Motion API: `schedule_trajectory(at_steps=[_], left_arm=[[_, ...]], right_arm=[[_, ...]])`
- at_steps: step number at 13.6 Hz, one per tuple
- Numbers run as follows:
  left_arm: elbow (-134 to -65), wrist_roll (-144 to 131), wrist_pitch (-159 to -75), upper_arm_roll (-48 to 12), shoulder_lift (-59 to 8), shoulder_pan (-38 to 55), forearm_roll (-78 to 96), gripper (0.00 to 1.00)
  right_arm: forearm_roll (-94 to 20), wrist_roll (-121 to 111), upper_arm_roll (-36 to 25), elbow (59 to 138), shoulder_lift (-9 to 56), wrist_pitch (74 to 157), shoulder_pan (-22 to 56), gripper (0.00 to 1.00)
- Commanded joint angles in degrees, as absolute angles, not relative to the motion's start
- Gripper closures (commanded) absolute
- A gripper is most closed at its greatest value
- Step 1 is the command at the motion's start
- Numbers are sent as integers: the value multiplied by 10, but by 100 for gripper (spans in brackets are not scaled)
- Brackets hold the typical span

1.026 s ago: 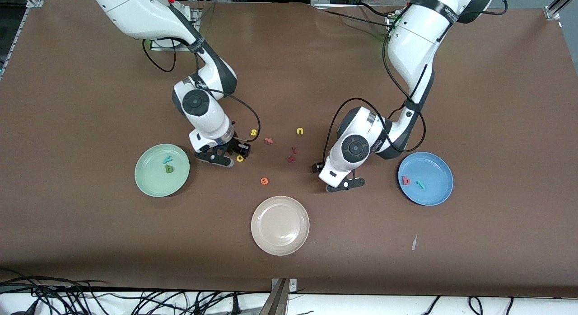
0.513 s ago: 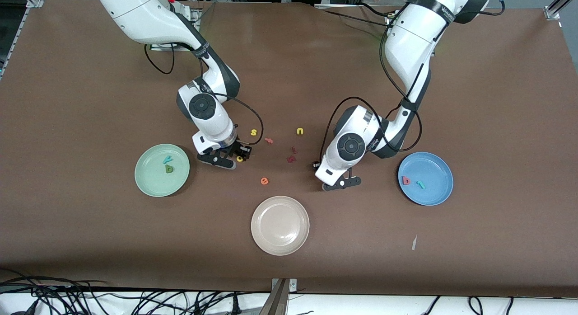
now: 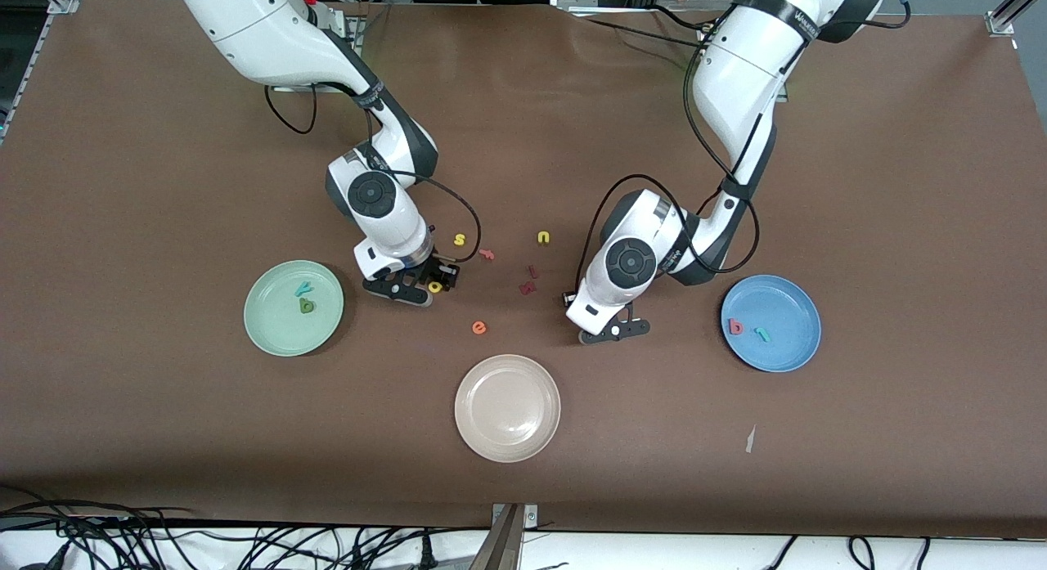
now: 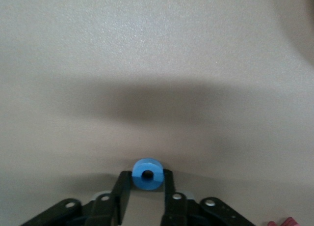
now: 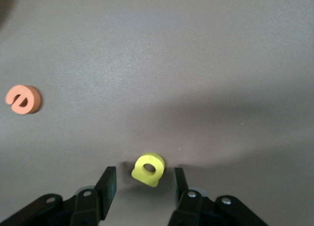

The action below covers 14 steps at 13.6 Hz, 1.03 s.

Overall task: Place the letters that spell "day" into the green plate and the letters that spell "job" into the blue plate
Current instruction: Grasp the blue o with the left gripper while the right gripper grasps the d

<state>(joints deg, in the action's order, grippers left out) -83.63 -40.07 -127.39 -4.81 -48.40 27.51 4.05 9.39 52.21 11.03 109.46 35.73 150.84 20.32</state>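
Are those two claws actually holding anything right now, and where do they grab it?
The left claw pinches the blue "o" by its outer rim. The right claw is open around the yellow "a", its fingers apart from it, so it holds nothing.

A beige-white plate (image 3: 507,407) is set nearest the front camera on the brown desk (image 3: 900,186). Farther off, an orange "e" (image 3: 479,328), yellow "s" (image 3: 460,240), yellow "u" (image 3: 544,238), salmon "f" (image 3: 487,254) and dark red letters (image 3: 528,282) are scattered.

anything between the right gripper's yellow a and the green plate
Nothing visible does. The yellow "a" sits between the right gripper's open fingers, and the bare table runs from there to the green plate, which lies toward the right arm's end.
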Motion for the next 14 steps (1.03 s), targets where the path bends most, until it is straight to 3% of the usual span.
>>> schedule_trajectory(at_steps=[1, 6, 11, 13, 14], left_arm=[[-823, -398, -1277, -41, -496, 282, 17, 92], [-824, -278, -1225, -38, -459, 230, 13, 94], [-838, -98, -1154, -35, -412, 146, 13, 94], [-864, -42, -1143, -34, -381, 121, 13, 94], [-874, -16, -1138, -34, -368, 110, 12, 94]], right_arm=[[107, 534, 96, 1092, 370, 1530, 215, 45], [108, 534, 91, 1093, 374, 1539, 222, 49], [117, 534, 87, 1094, 377, 1540, 227, 70], [118, 534, 86, 1094, 377, 1540, 227, 84], [121, 533, 86, 1094, 376, 1539, 227, 86]])
